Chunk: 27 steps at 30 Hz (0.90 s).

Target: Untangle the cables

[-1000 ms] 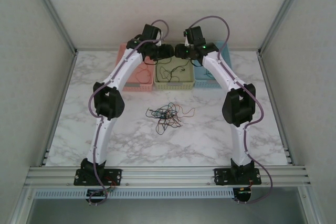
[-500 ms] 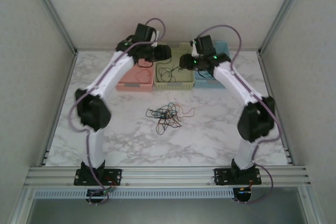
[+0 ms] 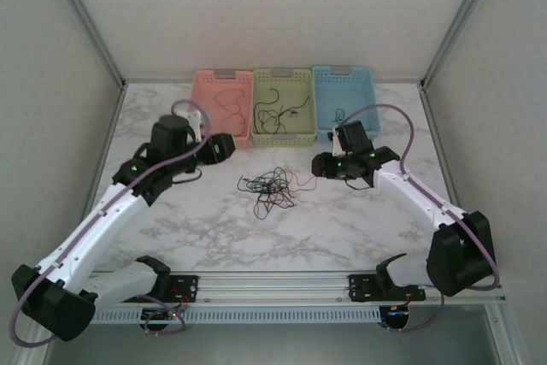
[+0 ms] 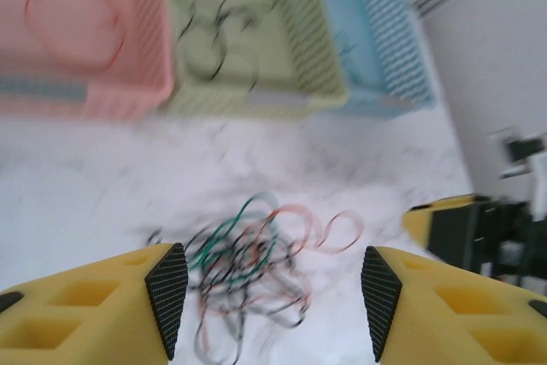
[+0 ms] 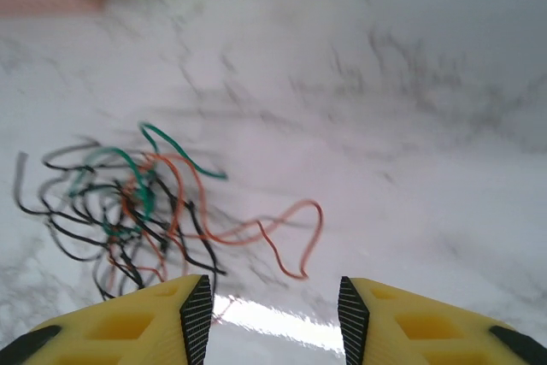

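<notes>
Lying on the white marbled worktop [image 3: 214,228] in the overhead view, a loose tangle of thin red-orange, black and green-teal cables [image 3: 272,187] is resting between the two end effectors. It is sitting to the right of the left end effector [image 3: 229,146] and to the left of the right end effector [image 3: 318,166], touching neither. Beyond both, a pink plastic lattice basket [image 3: 205,104], a yellow-green plastic lattice basket [image 3: 260,108] and a blue plastic lattice basket [image 3: 363,100] are standing side by side at the far wall, each holding a few separate wires.

The left wrist view is blurring somewhat. The left end effector [image 4: 273,297] is spreading its yellow fingers [image 4: 128,297] wide, released and gripping nothing. The cables [image 4: 252,267] are lying on the worktop just ahead of the gap. Farther ahead, the three baskets are lining up, pink [image 4: 85,83] on the left. A yellow tip of the right end effector [image 4: 440,224] is showing ahead and to the right.

In the right wrist view, the right end effector [image 5: 272,314] is holding its fingers [image 5: 128,322] parted and empty. The cables [image 5: 128,203] are lying ahead and to the left, with one red-orange loop trailing in front of the gap.
</notes>
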### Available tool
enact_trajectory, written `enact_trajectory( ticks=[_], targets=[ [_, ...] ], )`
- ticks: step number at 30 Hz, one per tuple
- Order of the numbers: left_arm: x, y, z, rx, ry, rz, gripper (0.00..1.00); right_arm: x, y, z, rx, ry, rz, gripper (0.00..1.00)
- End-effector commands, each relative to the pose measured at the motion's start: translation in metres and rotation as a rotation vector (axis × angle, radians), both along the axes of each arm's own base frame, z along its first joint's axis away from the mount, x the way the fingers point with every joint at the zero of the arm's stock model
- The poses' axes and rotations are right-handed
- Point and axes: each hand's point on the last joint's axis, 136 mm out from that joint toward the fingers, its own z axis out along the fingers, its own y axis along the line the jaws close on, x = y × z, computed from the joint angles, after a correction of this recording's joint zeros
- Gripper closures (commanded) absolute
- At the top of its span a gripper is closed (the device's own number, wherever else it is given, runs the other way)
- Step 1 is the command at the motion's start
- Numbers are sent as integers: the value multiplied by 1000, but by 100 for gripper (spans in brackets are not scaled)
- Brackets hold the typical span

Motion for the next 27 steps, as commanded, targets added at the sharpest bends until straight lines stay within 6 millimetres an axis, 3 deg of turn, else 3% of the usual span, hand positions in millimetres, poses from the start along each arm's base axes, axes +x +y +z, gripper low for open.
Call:
enact_trajectory(
  ticks=[1, 6, 15, 18, 22, 25, 27],
  targets=[
    [-13, 11, -8, -8, 15, 38, 41, 0, 6, -16, 24, 30, -13, 54],
    [-19, 14, -14, 8, 25, 32, 42, 5, 18, -38, 54, 82, -9, 56],
    [-17, 13, -14, 22, 27, 28, 42, 6, 15, -65, -48, 139, -5, 72],
    [-17, 13, -13, 21, 23, 23, 42, 3, 19, -63, -34, 133, 6, 81],
    [-19, 14, -15, 22, 24, 22, 43, 3, 23, -42, -8, 72, 28, 95],
    [-21, 13, -13, 12, 22, 17, 43, 2, 28, -4, 28, -26, 67, 100],
    [-24, 13, -8, 3, 10, 5, 45, -1, 34, 33, 76, -123, 115, 100]
  ],
)
